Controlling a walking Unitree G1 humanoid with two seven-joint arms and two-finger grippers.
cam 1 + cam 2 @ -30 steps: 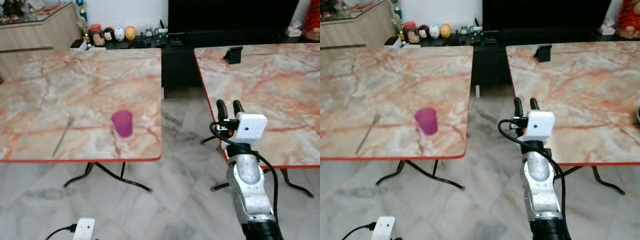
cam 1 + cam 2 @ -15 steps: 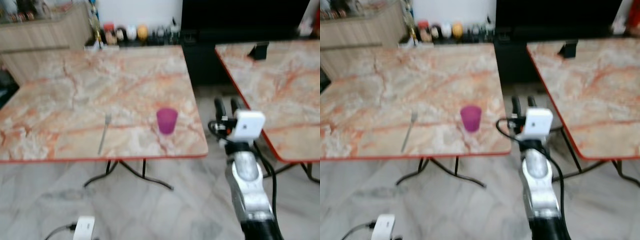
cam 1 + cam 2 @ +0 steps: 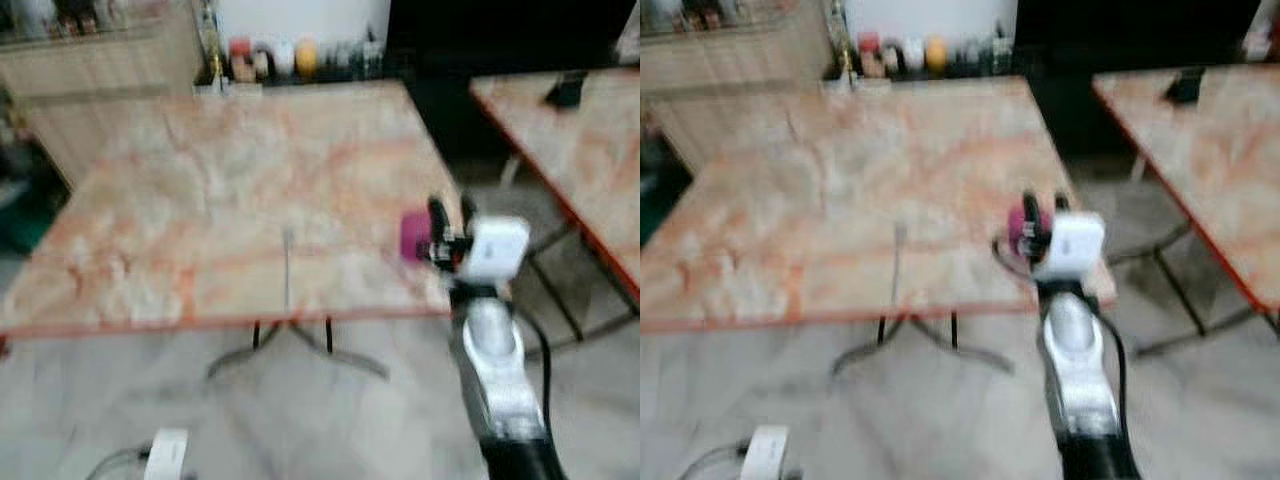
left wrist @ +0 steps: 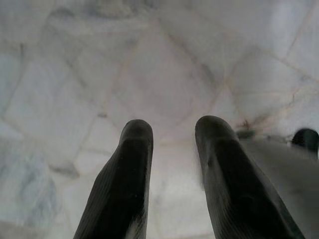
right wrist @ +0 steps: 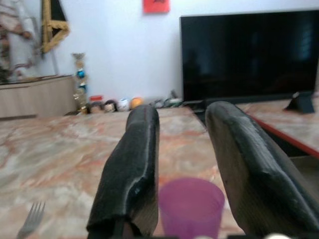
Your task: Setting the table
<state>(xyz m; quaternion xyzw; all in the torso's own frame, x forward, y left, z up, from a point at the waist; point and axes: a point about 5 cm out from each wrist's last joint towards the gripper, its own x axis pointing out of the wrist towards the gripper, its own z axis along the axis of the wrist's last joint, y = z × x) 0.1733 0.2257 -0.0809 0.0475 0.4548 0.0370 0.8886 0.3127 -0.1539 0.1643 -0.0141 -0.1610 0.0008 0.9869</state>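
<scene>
- The purple cup [image 5: 191, 206] stands upright on the tabletop [image 3: 200, 200], close to its near edge and towards the near right corner.
- The right hand [image 5: 182, 164] is raised just in front of the cup, fingers [image 5: 134, 169] spread apart and empty, the cup framed in the gap between them.
- The fork [image 3: 287, 268] lies flat near the same near edge, well apart from the cup, towards the middle.
- The left hand [image 4: 172, 164] hangs open over the floor [image 4: 75, 74], idle.
- Risk: the head views are blurred, so the body is probably moving; a reach made now could land off-centre.
- Risk: a finger striking the rim instead of passing beside it would likely tip the light cup.
- Risk: a sideways knock so near the edge could send the cup off the tabletop.
</scene>
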